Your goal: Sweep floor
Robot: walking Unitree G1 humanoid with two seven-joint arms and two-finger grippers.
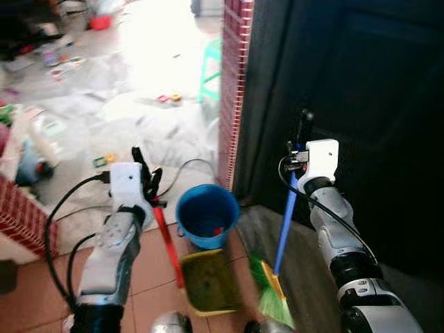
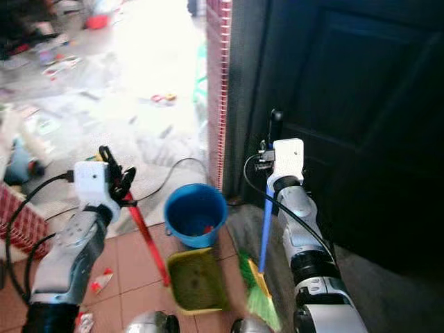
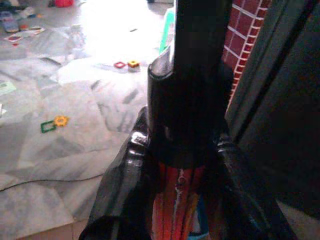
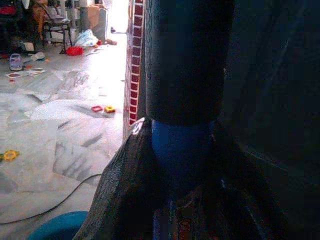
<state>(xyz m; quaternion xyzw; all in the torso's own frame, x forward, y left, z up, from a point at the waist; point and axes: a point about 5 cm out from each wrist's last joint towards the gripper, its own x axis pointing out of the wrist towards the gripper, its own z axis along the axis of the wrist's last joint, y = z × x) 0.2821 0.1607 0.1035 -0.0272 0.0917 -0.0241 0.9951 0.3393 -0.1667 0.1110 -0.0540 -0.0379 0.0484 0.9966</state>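
My left gripper (image 1: 148,182) is shut on the red handle (image 1: 165,236) of a yellow-green dustpan (image 1: 208,281), which rests on the tiled floor before me. A broom hangs upright from my right gripper (image 1: 300,149), which is shut on its blue handle (image 1: 284,222); its green bristles (image 1: 272,297) touch the floor beside the dustpan. In the left wrist view the fingers (image 3: 125,190) clamp the red handle (image 3: 175,210) under its black cap. The right wrist view has the blue handle (image 4: 180,150) held between the fingers (image 4: 125,185).
A blue bucket (image 1: 207,215) stands just beyond the dustpan. A red brick pillar (image 1: 234,90) and a dark door (image 1: 361,104) rise on the right. A black cable (image 1: 187,166) runs over the pale floor, which is strewn with small toys (image 1: 168,98). A green stool (image 1: 211,66) stands by the pillar.
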